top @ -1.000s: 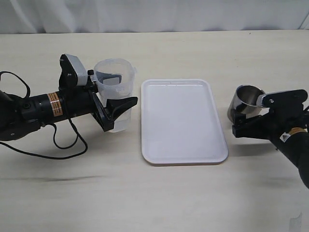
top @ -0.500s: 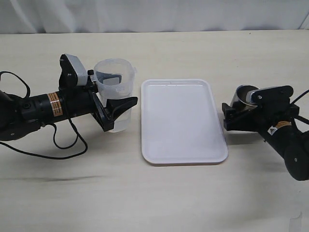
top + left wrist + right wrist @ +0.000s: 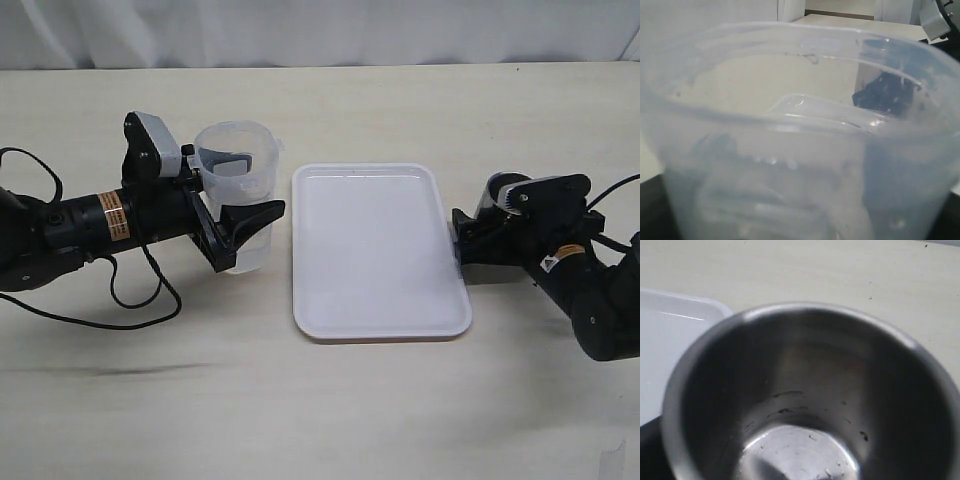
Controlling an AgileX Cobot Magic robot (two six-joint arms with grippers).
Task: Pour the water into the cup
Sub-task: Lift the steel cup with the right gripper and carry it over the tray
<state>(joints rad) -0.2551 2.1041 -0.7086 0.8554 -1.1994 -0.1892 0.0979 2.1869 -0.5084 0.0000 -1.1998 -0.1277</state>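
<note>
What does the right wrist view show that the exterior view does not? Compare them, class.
Only the right wrist view: inside the cup, its scratched bottom, no water visible. Only the exterior view: both arms, the left gripper holding the plastic beaker, the right gripper around the cup. Both: the cup, the white tray and the table.

Exterior view bright, evenly lit, diffuse from above; only soft faint shadows on the table (image 3: 350, 400). Slight sheen on white tray (image 3: 380, 250). Left wrist view hazy and washed out, beaker (image 3: 790, 150) too close, badly blurred. Right wrist view soft-focus, cup (image 3: 810, 390) rim blurred, walls dark, bright reflection on bottom.
</note>
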